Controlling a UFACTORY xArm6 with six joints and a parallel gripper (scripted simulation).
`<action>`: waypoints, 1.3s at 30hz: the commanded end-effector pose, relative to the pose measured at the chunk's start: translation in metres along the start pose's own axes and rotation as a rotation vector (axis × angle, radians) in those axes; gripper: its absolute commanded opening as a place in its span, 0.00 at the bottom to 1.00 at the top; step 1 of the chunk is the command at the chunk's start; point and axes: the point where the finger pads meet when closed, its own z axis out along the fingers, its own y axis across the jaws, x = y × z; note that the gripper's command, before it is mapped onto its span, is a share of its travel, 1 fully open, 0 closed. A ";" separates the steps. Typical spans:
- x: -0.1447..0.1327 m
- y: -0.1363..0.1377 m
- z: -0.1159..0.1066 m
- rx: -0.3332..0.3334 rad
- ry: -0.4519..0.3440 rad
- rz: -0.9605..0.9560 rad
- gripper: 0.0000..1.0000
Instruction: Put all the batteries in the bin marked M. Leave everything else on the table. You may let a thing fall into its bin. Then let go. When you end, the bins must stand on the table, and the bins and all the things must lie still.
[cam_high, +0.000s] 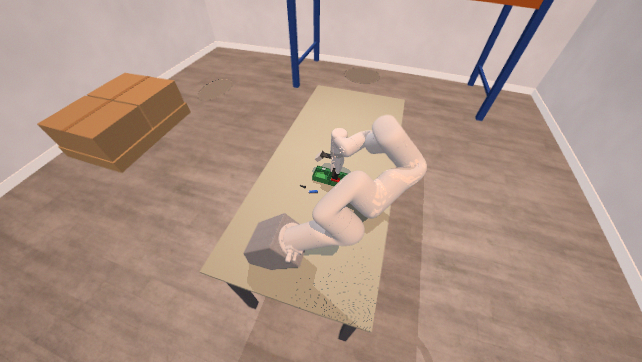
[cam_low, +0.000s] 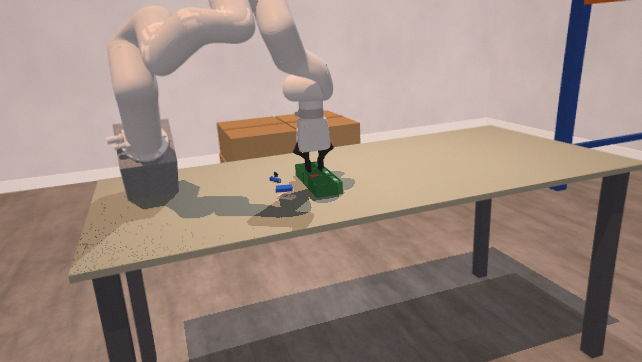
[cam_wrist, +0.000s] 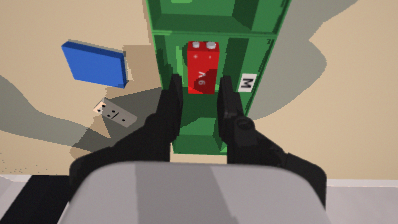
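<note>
A green bin (cam_high: 321, 175) (cam_low: 327, 188) (cam_wrist: 164, 60) with two compartments stands mid-table; a white label M (cam_wrist: 245, 82) marks the near compartment. A red 9-volt battery (cam_wrist: 202, 67) (cam_low: 314, 175) lies in that M compartment. My gripper (cam_wrist: 200, 88) (cam_low: 313, 167) (cam_high: 334, 172) hangs straight above it, with its fingertips reaching into the compartment on either side of the battery. A small gap shows on each side of the battery. The fingers are slightly open and hold nothing.
A blue flat block (cam_wrist: 95, 64) (cam_low: 284, 188) (cam_high: 313, 191) and a grey domino (cam_wrist: 115, 113) lie on the table left of the bin. A small dark thing (cam_low: 275, 174) (cam_high: 302, 186) lies further left. The arm's base (cam_low: 149, 175) stands at the table's end.
</note>
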 end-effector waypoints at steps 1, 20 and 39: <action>0.000 0.001 -0.008 -0.003 0.001 0.001 0.33; 0.041 -0.051 -0.025 -0.002 0.000 -0.350 0.28; 0.094 -0.117 -0.033 -0.002 0.001 -0.458 0.28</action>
